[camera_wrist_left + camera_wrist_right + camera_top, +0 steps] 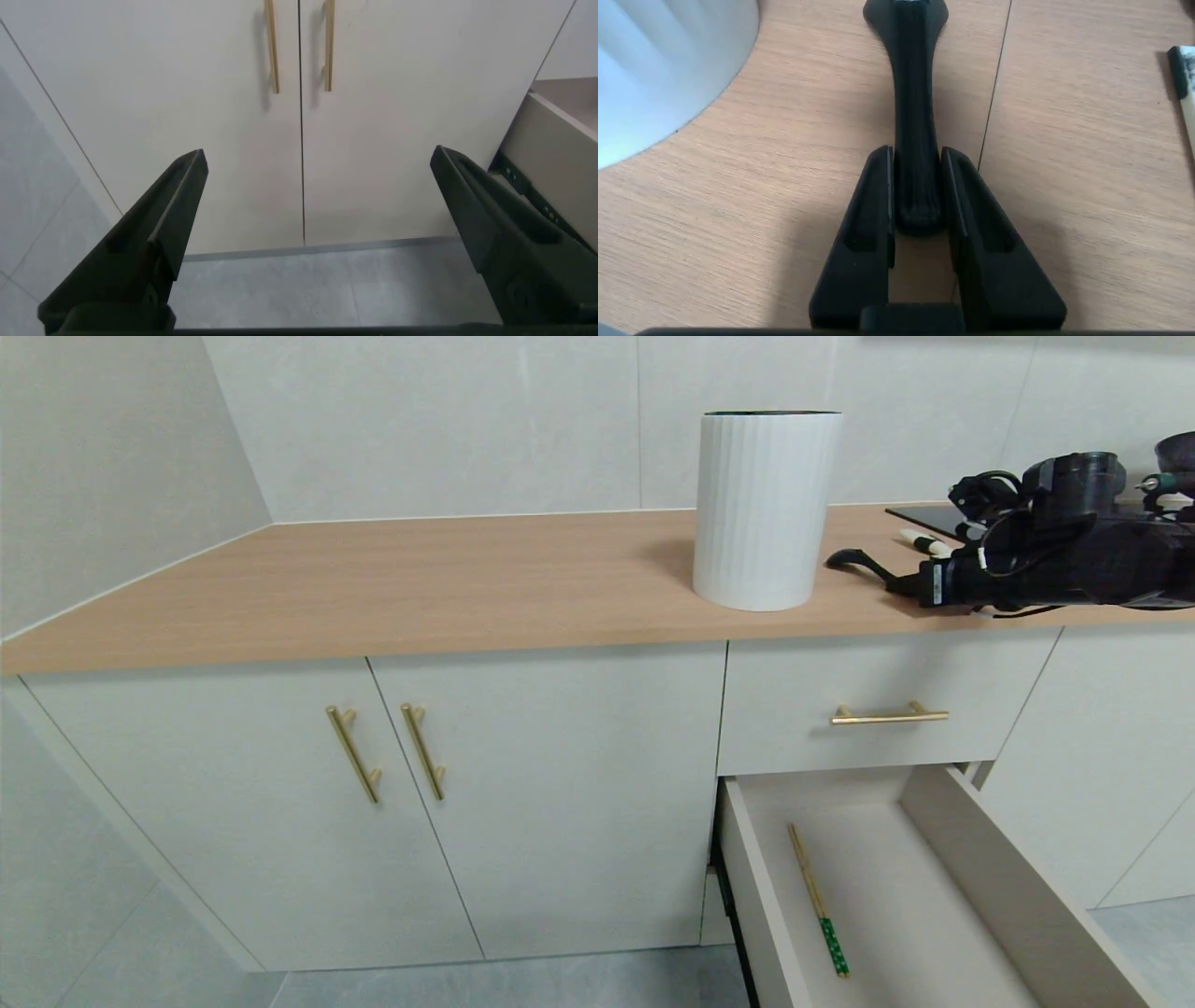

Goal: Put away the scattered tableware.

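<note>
Two tools, two states. The right tool (917,161) is clamped on a black long-handled utensil (911,75). Its fingers (878,201) press the near end of the handle from both sides. The black utensil lies flat on the light wood-grain table (420,579), toward the table's right end. Its wider far end points at the base of a tall white ribbed cylinder (766,509), near it but not touching.

Just behind the right tool, a slim white-and-black stick (924,542) lies on the table at the edge of a flat black glossy panel (920,513). What the stick is cannot be told.

The left tool (318,161) stands with its fingers (173,210) wide apart and nothing between them. It is low down, facing two white cabinet doors (392,140) with upright gold bar handles (271,47), above a grey tiled floor (327,289).

Below the right part of the table, the lower white drawer (990,868) is open. Wooden chopsticks with green patterned ends (817,901) lie together on its bottom — lengthwise, nearer the left wall than the right. Directly above it sits an upper white drawer (794,709), closed, with a horizontal gold handle (889,715).
</note>
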